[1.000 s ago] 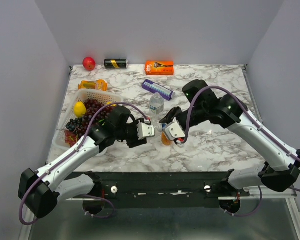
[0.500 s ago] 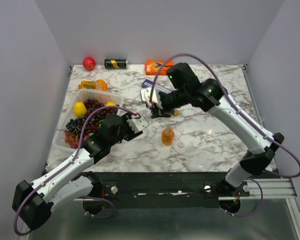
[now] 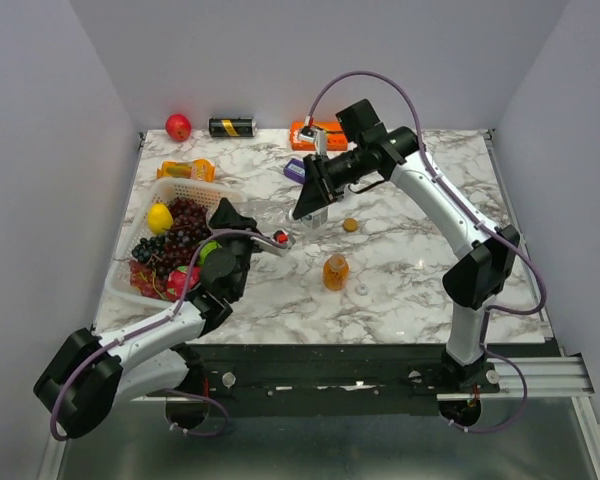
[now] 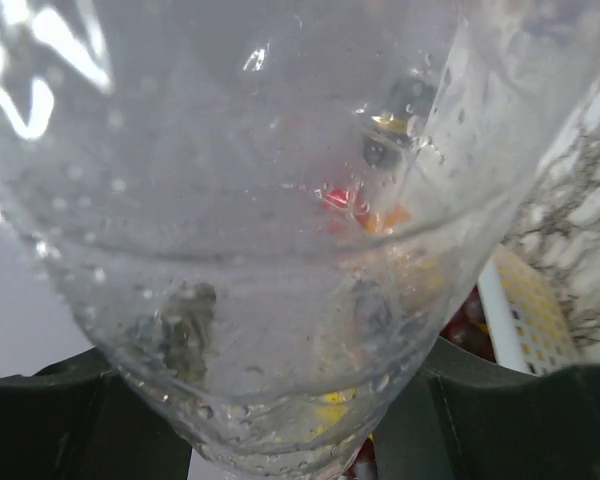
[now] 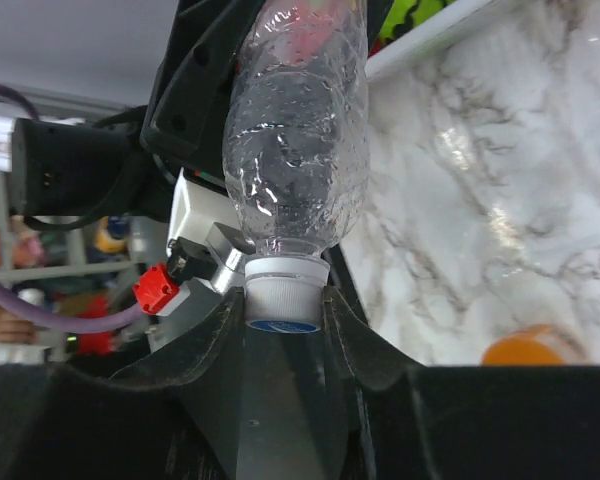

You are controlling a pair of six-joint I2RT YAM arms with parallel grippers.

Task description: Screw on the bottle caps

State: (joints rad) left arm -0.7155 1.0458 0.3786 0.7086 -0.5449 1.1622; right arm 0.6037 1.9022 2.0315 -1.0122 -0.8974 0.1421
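We can read no writing anywhere. The black can [image 3: 231,127] carries a yellow mark and the orange box [image 3: 318,135] some dark print, but both are too small to make out. Both lie at the far edge of the counter [image 3: 430,260], well beyond the orange bottle [image 3: 334,272]. The clear bottle [image 5: 295,140] shows no label band on the part we see, only small drops on its wall.

The orange bottle stands upright on the marble. The clear bottle is held between the two claws, beyond and to the left of the orange bottle. The left claw [image 3: 283,240] is clamped on the clear bottle's body. In the left wrist view the bottle's wall fills nearly the whole picture, with the dark fingers [image 4: 40,420] at either side below it.

The right claw [image 5: 283,312] is closed on the blue cap [image 5: 283,325]. This cap sits on the clear bottle's mouth, just past the white neck ring, and a finger presses on each side of it.

The whitish cap [image 3: 361,290] lies on the counter just right of the orange bottle. The orange cap [image 3: 350,225] lies near it on the far side. A basket [image 3: 195,190] of fruit sits well to the left of the orange bottle.
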